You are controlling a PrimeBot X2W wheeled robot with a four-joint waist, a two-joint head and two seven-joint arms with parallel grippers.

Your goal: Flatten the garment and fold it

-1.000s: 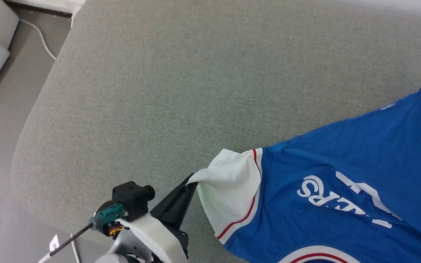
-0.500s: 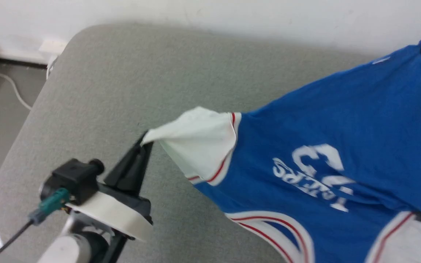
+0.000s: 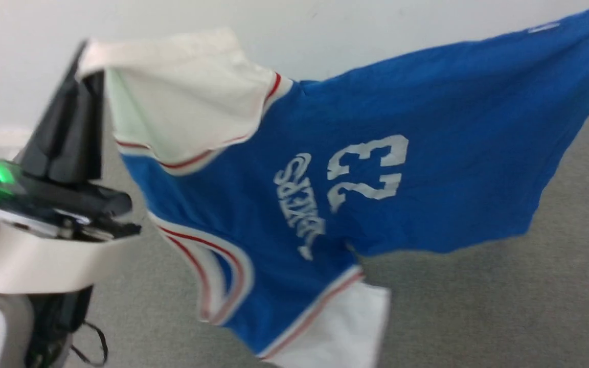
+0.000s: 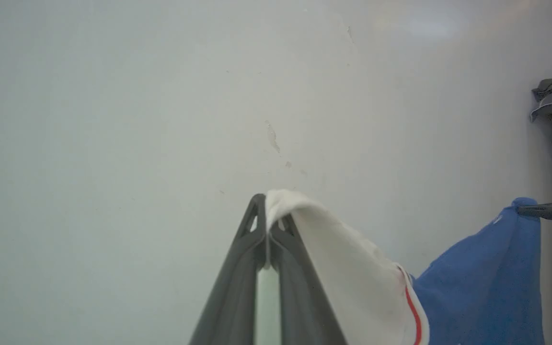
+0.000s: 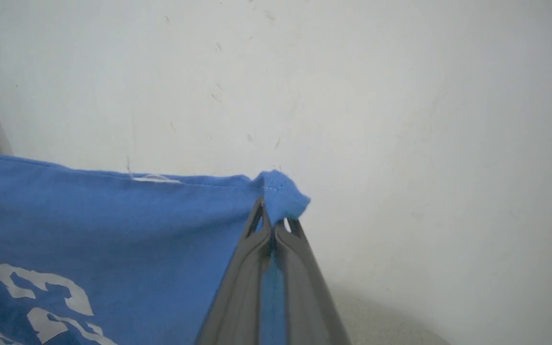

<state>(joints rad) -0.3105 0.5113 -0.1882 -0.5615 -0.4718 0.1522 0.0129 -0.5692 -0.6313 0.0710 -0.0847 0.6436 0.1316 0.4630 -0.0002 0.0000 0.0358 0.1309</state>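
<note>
**A:** How will the garment (image 3: pixel 427 153) handle, in your opinion?

**B:** I judge it light and very soft. It is thin jersey with no stiffness, so it sags wherever nothing holds it. It is not fragile, I think, but it folds on itself easily. The best places to take it are the edges and corners, where a seam makes the cloth thicker.

**A:** And where is it taken at this moment?

**B:** The left gripper (image 4: pixel 267 211) is pressed together on the edge of one white sleeve (image 3: pixel 182 107). The right gripper (image 5: pixel 272 218) is pressed together on a blue hem corner (image 5: pixel 281 191). The garment hangs in the air between them, in front of the pale wall (image 3: pixel 325 30) and above the grey upholstered surface (image 3: pixel 478 306). Whether its lowest part touches that surface, I cannot tell.

**A:** How does it look?

**B:** It is royal blue with white short sleeves and red-striped white trim at the collar (image 3: pixel 212 266) and sleeves. The white print (image 3: pixel 345 189), some lettering and the number 23, is turned sideways. The top edge is pulled nearly straight. Below it the cloth droops in loose folds, and the second sleeve (image 3: pixel 345 332) hangs lowest. It is not flat yet.
</note>
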